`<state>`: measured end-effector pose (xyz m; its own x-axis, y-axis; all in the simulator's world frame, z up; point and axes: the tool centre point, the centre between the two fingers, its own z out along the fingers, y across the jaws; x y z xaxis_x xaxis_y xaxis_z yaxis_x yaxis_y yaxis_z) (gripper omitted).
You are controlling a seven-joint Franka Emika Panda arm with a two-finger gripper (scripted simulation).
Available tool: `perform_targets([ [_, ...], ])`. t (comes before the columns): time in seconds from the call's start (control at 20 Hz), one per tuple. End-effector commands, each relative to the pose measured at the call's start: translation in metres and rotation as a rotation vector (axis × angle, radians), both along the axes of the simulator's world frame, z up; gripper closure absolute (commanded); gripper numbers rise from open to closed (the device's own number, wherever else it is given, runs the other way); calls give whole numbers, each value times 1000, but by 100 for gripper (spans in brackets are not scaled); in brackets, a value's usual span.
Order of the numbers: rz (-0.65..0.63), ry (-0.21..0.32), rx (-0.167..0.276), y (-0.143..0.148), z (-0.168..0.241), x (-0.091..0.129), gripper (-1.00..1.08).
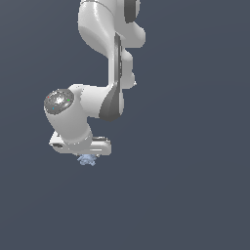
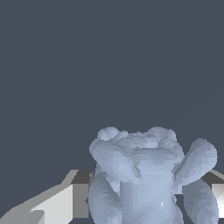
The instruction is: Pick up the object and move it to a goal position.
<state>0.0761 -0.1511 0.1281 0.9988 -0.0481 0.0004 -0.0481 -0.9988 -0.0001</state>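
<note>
A: Where's the object [image 1: 87,159] rn?

B: Ext. view: a tiny pale blue lump tucked right under the white hand [image 1: 87,155], touching its underside, lower left of centre. Only the bottom bit pokes out below the hand body.

A: And the wrist cam?

B: The object [image 2: 146,175] fills most of the near part of the pic. Pale blue, mottled, bumpy, w/ rounded lobes along its edges; looks more like a knobbly figure than a plain block. A white-and-grey finger [image 2: 65,203] sits just beside it on one side, and a sliver of the other finger [image 2: 216,192] shows on the opp. side, so the object is between them.

A: So the hand's pinching it?

B: Looks that way: fingers closed in on both sides of the object, pads hard against it as far as I can see.

A: Arm pose?

B: The arm [image 1: 105,58] comes down from the top of the ext. view, bends at the wrist, hand pointing down. The background is flat dark grey-blue all round; can't tell if the object is resting on anything.
</note>
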Motion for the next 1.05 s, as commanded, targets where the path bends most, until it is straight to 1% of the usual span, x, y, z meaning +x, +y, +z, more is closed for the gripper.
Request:
perform_targets([
  [0.0, 1, 0, 0, -26, 12, 4, 108],
  [0.2, 1, 0, 0, -58, 26, 11, 108],
  [0.45, 1, 0, 0, -82, 37, 17, 108],
  [0.7, 1, 0, 0, -95, 42, 20, 108],
  [1.0, 1, 0, 0, -98, 44, 22, 108],
])
